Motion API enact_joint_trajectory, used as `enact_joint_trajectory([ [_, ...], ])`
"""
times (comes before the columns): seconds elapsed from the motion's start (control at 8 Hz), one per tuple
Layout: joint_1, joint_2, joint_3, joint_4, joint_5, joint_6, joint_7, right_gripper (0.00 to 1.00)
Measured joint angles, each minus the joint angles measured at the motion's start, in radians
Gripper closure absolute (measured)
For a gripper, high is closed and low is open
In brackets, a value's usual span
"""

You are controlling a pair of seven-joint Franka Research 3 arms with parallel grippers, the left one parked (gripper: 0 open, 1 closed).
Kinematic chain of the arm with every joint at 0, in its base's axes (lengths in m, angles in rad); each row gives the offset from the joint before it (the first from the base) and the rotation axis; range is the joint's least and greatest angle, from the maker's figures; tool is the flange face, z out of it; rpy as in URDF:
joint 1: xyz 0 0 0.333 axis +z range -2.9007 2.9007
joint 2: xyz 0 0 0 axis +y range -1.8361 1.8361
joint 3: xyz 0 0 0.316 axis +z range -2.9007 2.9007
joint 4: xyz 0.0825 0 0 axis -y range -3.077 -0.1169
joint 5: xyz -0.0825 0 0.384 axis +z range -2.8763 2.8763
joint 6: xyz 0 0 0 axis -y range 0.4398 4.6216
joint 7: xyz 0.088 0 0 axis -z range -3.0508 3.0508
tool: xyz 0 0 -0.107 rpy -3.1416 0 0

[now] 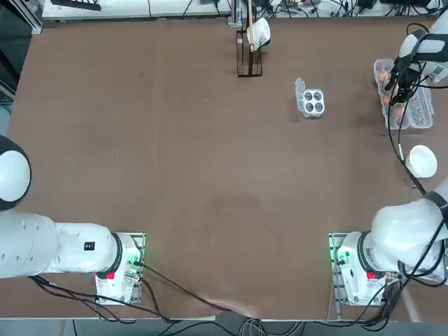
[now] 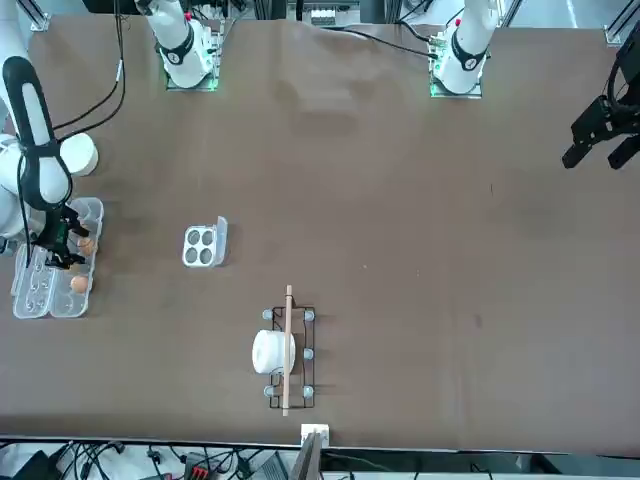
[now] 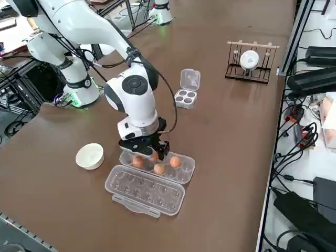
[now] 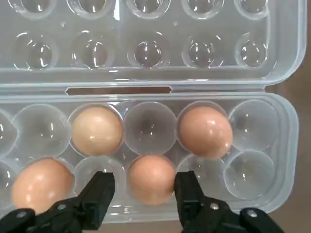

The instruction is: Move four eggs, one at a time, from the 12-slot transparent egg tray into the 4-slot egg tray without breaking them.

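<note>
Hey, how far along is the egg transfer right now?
Nothing looks done: the small four-slot tray holds no eggs. Nothing is in hand; the right end effector is open over the long carton. All four eggs remain there to be moved.

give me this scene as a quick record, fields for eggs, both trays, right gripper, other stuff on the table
eggs: four orange-brown eggs, all in the long carton
12-slot tray: long clear carton, lid open
4-slot tray: small clear carton, lid open, cups without eggs
right gripper: fingers open over the long carton, one at each side of an egg's near end, nothing lifted
bowl: round white bowl, beside the long carton
rack: dark wire rack with a white cup
</note>
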Motion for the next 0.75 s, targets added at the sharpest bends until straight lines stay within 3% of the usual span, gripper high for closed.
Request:
enact_joint_trajectory([
  [0.75,0.0,0.003,-0.003,-0.001,0.0,0.0,0.029,0.19],
])
